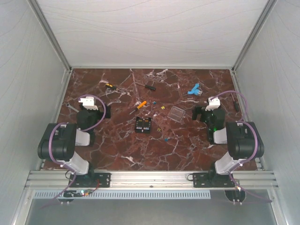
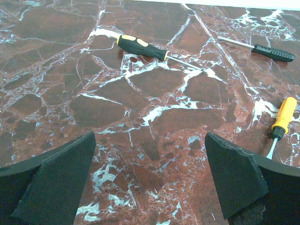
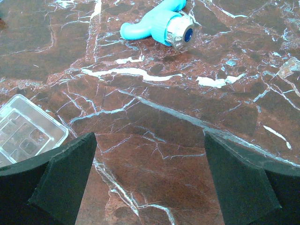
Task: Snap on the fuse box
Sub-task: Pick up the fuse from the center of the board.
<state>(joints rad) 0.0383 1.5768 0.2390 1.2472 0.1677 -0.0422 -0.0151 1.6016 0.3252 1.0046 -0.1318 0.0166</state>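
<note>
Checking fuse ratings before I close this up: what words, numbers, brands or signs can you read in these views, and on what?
No text is readable in any view.
fuse box: fuse markings, if any, are too small to read.
clear lid: no lettering visible.
black-and-yellow screwdriver: no brand visible on the handle.
blue fitting: no label visible.

We cannot read any words, numbers or signs in these pictures. The fuse box (image 1: 143,124) is too small in the top view for us to make out any marks on it. The clear lid (image 3: 28,133), the black and yellow screwdriver (image 2: 140,47) and the blue plastic part (image 3: 157,23) show us no letters that we can read.
</note>
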